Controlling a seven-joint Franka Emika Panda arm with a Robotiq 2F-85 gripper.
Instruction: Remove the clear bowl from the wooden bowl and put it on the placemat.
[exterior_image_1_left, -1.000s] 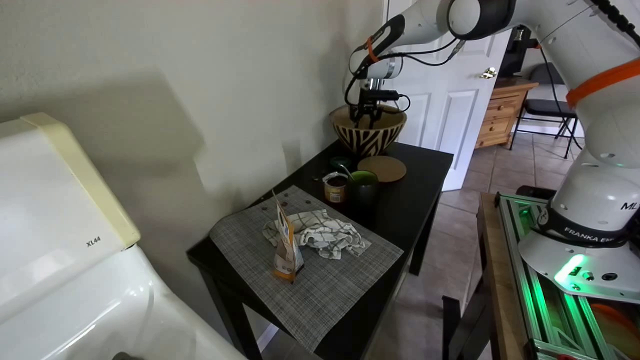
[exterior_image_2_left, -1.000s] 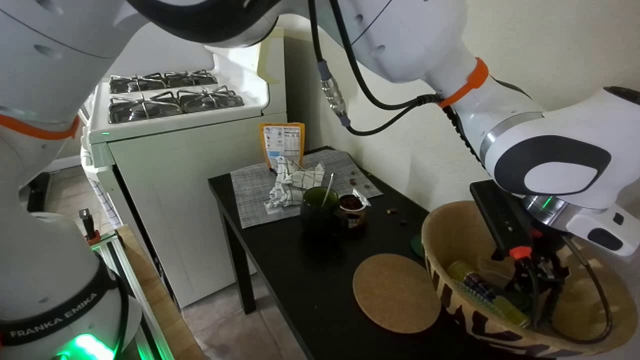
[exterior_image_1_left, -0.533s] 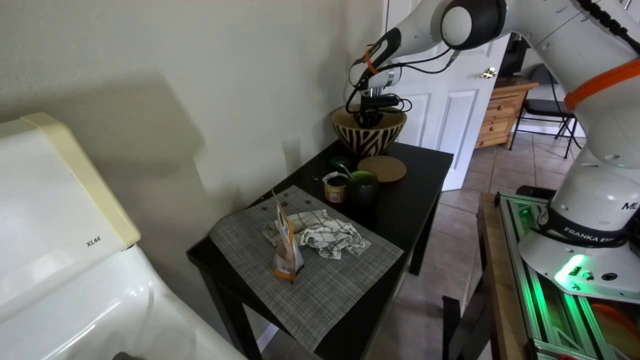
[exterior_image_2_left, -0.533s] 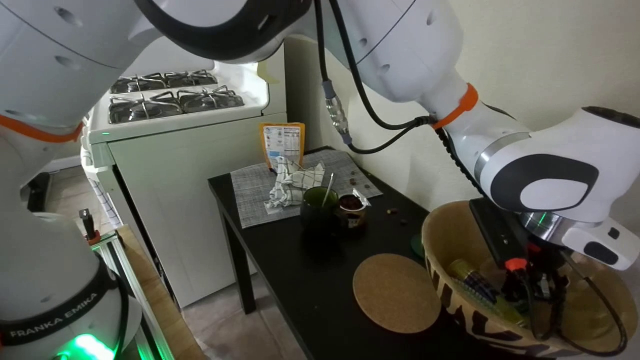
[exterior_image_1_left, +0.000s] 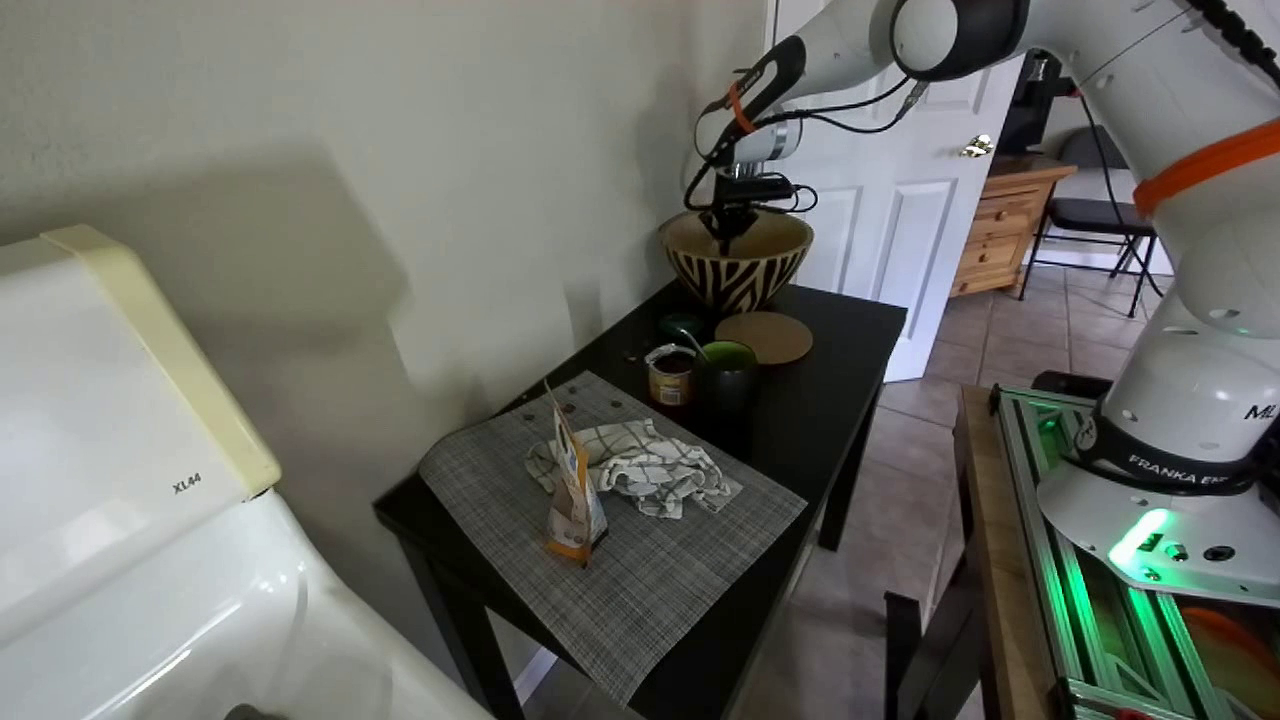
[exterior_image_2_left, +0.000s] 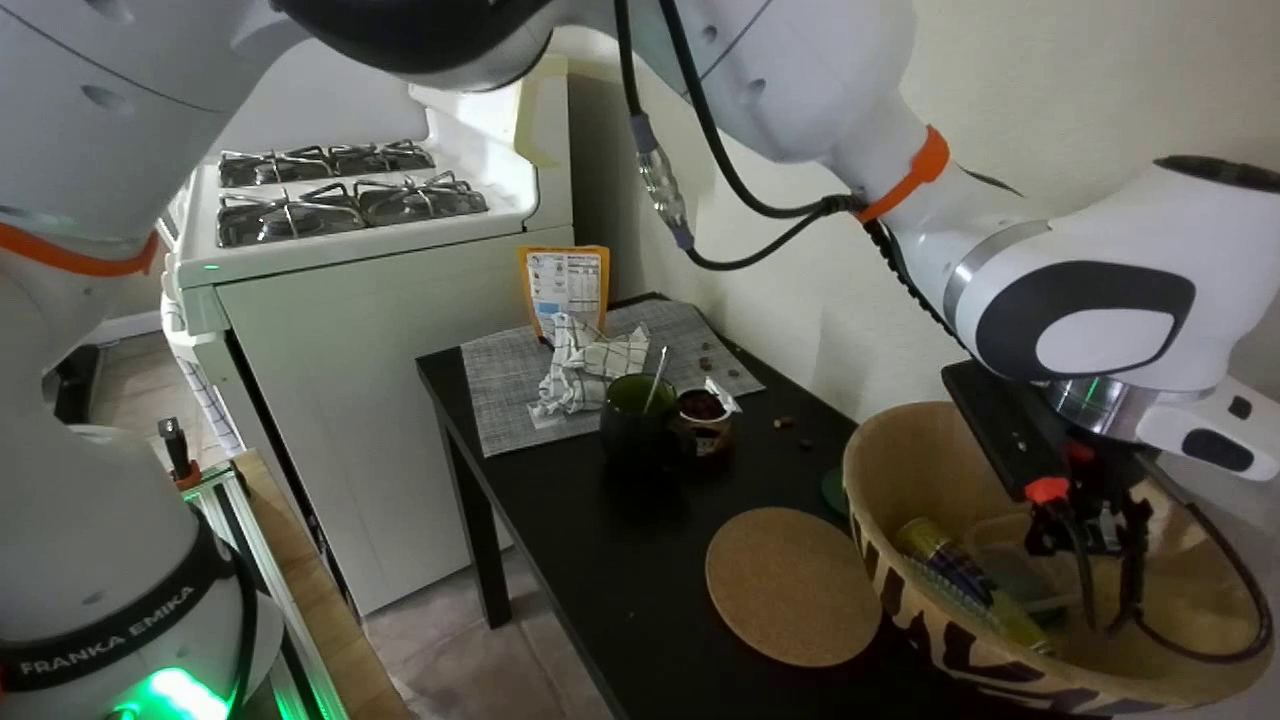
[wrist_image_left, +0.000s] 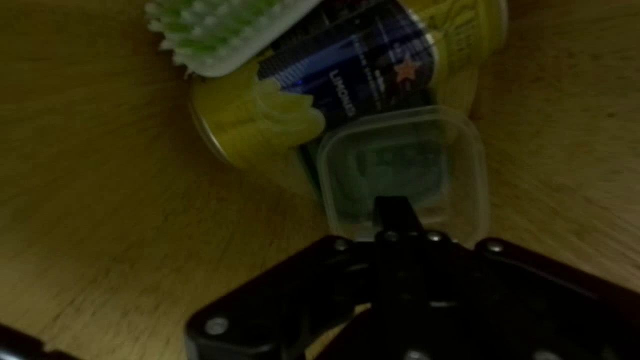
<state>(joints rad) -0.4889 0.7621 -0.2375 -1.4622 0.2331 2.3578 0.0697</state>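
Observation:
The wooden bowl (exterior_image_1_left: 735, 283), with its zigzag-striped sides, stands at the table's end by the wall. Its tan inside (exterior_image_2_left: 900, 470) shows in an exterior view. At its bottom lies the clear bowl (wrist_image_left: 400, 170), a square-cornered see-through tub with its near edge partly behind my gripper; part of the clear bowl (exterior_image_2_left: 1010, 570) also shows in an exterior view. My gripper (wrist_image_left: 394, 205) has its fingers together, over the near part of the clear bowl, and I see nothing between them. From outside, the gripper (exterior_image_1_left: 726, 243) hangs inside the wooden bowl. The grey placemat (exterior_image_1_left: 640, 590) covers the opposite half of the table.
Inside the wooden bowl, a yellow can (wrist_image_left: 345, 85) lies against the clear bowl, and a bristled brush (wrist_image_left: 225, 35) on the can's far side. A cork disc (exterior_image_2_left: 795, 585), dark mug (exterior_image_2_left: 635, 425) and jar (exterior_image_1_left: 669, 375) stand along the table. The placemat carries a pouch (exterior_image_1_left: 577, 500) and crumpled cloth (exterior_image_1_left: 650, 465).
The gripper's fingers have come together. It went down into the wooden bowl, then rose again, and the clear bowl stays at the bottom.

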